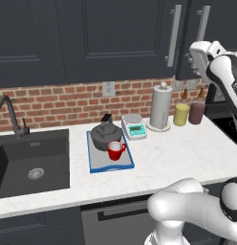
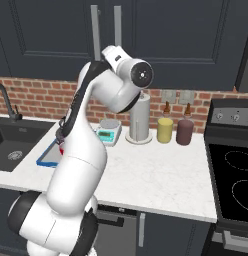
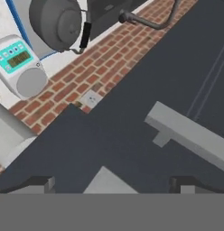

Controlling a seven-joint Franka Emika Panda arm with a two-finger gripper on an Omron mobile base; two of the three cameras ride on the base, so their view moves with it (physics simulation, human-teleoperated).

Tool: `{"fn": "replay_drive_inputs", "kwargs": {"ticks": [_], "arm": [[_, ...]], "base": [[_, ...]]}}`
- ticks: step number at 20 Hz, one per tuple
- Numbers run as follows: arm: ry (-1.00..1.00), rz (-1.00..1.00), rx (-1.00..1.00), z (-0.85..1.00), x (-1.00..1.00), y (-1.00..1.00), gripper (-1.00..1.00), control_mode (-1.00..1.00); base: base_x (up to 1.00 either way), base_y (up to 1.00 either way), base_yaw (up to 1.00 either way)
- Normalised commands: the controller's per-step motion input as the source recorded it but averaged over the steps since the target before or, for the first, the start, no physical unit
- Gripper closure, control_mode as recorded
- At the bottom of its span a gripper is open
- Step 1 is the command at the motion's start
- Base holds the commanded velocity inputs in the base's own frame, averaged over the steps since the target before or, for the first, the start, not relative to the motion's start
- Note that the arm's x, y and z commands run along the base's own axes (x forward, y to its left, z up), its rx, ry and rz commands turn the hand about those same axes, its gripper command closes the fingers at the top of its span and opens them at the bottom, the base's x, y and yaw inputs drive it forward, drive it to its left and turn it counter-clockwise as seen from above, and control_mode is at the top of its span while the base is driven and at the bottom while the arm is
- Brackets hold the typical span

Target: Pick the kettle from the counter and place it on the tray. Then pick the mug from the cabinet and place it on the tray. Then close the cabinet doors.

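The dark grey kettle [image 1: 103,135] and the red mug [image 1: 116,150] both stand on the blue-rimmed tray [image 1: 111,167], the mug at the kettle's front right. My gripper [image 1: 194,53] is raised against the navy cabinet doors [image 1: 130,38], close to their grey bar handles [image 1: 174,36]. In the hand view the gripper [image 3: 114,185] is open, its fingertips [image 3: 40,183] wide apart. One bar handle [image 3: 190,133] lies just ahead of them and nothing is between them. The kettle [image 3: 55,21] shows far below. The right door's edge seems to stand slightly proud; I cannot tell if it is fully shut.
A white-and-teal scale [image 1: 134,127], a paper-towel roll [image 1: 161,107], a yellow jar [image 1: 181,114] and a maroon jar [image 1: 197,112] line the brick wall. The dark sink [image 1: 32,165] with its faucet [image 1: 10,115] lies at the left. A stove [image 2: 231,170] is at the right.
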Motion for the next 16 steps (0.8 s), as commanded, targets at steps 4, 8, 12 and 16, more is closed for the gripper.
{"fn": "replay_drive_inputs", "kwargs": {"ticks": [4,8,12,16], "arm": [[0.0,-0.01,0.0,-0.19,0.45,-0.06,-1.0,-1.0],[0.0,-0.02,0.0,-0.26,0.4,-0.06,-1.0,-1.0],[0.0,-0.04,0.0,-0.33,0.4,0.0,-1.0,-1.0],[0.0,-0.06,0.0,-0.35,0.43,0.0,-1.0,-1.0]], "base": [[0.0,0.0,0.0],[0.0,0.0,0.0],[0.0,0.0,0.0],[0.0,0.0,0.0]]}}
